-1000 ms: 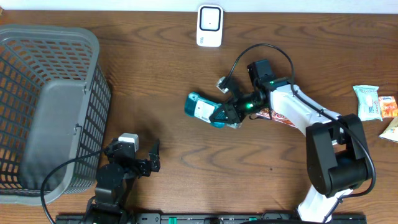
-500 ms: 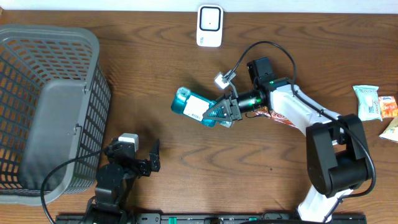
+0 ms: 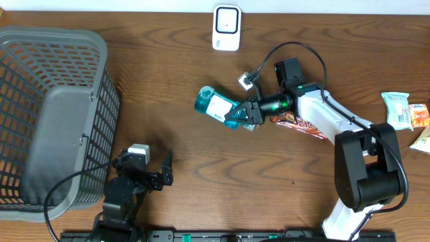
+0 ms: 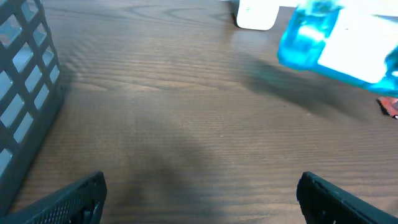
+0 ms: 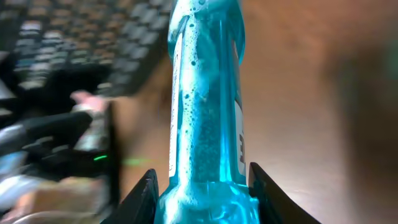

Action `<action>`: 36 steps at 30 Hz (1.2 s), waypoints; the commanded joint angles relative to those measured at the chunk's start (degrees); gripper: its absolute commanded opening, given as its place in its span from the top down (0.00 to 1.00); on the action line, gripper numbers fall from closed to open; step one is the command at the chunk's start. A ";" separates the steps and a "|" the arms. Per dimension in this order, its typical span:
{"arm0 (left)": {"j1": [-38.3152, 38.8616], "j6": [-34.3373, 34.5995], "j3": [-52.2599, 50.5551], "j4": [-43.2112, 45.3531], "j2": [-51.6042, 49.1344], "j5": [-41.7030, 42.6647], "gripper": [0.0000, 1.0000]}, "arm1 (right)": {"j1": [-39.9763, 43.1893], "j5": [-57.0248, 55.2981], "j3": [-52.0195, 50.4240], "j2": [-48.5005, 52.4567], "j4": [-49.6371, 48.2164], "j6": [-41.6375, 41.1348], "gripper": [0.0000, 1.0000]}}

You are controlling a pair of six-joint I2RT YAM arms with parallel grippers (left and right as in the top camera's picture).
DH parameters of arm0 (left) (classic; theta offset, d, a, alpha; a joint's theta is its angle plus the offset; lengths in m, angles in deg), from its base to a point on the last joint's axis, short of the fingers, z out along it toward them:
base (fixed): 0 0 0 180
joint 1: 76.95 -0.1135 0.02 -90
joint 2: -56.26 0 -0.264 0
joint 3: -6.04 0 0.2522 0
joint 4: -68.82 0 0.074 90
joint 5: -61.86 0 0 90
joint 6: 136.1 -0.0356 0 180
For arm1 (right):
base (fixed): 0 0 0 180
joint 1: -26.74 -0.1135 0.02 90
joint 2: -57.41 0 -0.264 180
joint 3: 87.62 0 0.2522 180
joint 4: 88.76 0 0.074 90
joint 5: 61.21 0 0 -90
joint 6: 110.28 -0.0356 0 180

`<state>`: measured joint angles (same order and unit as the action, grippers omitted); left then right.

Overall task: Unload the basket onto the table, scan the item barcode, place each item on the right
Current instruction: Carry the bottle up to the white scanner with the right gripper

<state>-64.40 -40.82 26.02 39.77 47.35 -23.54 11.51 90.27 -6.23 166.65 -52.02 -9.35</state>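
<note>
While no work calls on it, the left tool hangs spread wide over the brown wooden bench, with the grey plastic mesh basket just to its left. The right tool pinches the translucent blue plastic bottle by its upper body. The bottle is raised off the bench, base pointing away from the tool and white label up, likely to offer its barcode to the white boxy scanner, well apart at that tool's side.

A dark brown wooden bench with wavy grain fills the view under soft, even light. A pale strip borders its far edge, wall or floor I cannot tell.
</note>
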 commanded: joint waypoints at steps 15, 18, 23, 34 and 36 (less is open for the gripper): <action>0.17 -0.74 -1.25 -0.66 0.04 0.52 0.02 | -4.22 -44.44 0.26 -0.50 -32.87 -6.84 0.99; 0.17 -0.74 -1.25 -0.66 0.04 0.52 0.02 | -4.98 -52.85 0.26 -0.31 -37.33 -6.51 0.99; 0.17 -0.74 -1.25 -0.66 0.04 0.52 0.02 | -5.77 -61.42 1.03 0.68 -43.63 -3.08 0.98; 0.17 -0.74 -1.25 -0.66 0.04 0.52 0.02 | -6.71 -65.53 20.63 14.23 -39.76 0.02 0.98; 0.17 -0.74 -1.25 -0.66 0.04 0.52 0.02 | -7.34 -68.39 25.44 17.53 -37.94 1.88 0.99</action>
<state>-64.40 -40.82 26.02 39.79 47.35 -23.54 5.57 26.75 11.74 181.27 -90.33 -10.70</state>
